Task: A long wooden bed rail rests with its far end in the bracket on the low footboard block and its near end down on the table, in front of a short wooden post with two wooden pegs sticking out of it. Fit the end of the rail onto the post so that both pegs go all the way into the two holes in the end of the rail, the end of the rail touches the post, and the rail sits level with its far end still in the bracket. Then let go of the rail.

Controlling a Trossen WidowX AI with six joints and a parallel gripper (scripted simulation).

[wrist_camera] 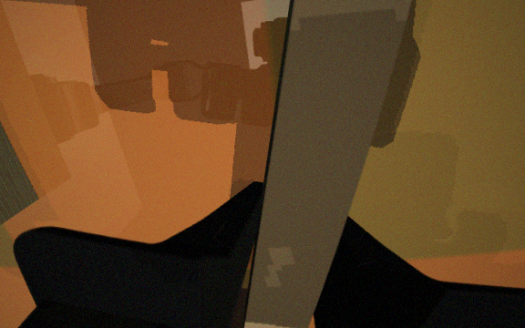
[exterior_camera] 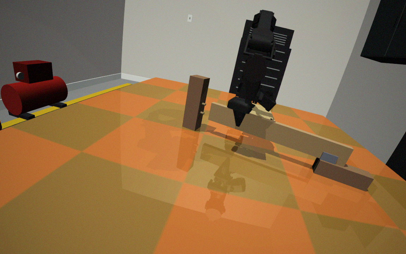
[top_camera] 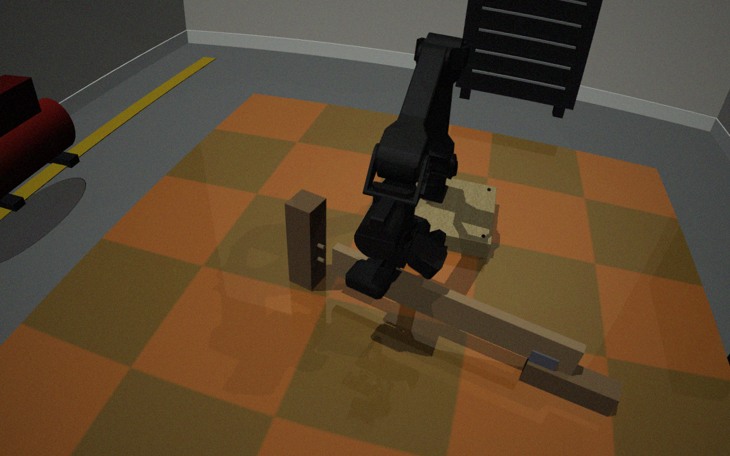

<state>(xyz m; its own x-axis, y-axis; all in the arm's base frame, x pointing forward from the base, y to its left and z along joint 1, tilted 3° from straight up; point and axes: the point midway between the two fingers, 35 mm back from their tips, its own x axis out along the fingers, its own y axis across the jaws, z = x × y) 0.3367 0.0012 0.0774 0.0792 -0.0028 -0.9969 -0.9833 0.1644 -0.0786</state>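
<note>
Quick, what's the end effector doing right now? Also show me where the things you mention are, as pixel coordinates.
End effector (top_camera: 381,292) (exterior_camera: 238,121) (wrist_camera: 283,195): closed on the wooden rail (top_camera: 504,317) (exterior_camera: 305,135) (wrist_camera: 322,137), near its post end.

Post (top_camera: 300,240) (exterior_camera: 194,102) upright on table (top_camera: 169,306) (exterior_camera: 103,176), at left in top and exterior views. Two pegs (top_camera: 320,246) (exterior_camera: 203,103) on its right side, one above the other. Bed rail (top_camera: 504,311) (exterior_camera: 305,137) right of post, near end apart from pegs; far end in bracket (top_camera: 543,360) (exterior_camera: 329,157) on footboard block (top_camera: 575,387) (exterior_camera: 344,176), at right. Behind rail: arm base plate (top_camera: 473,246).

Checkered tabletop (top_camera: 231,351) (exterior_camera: 128,202) (wrist_camera: 495,182) beneath upright post (top_camera: 300,244) (exterior_camera: 193,102)
</note>
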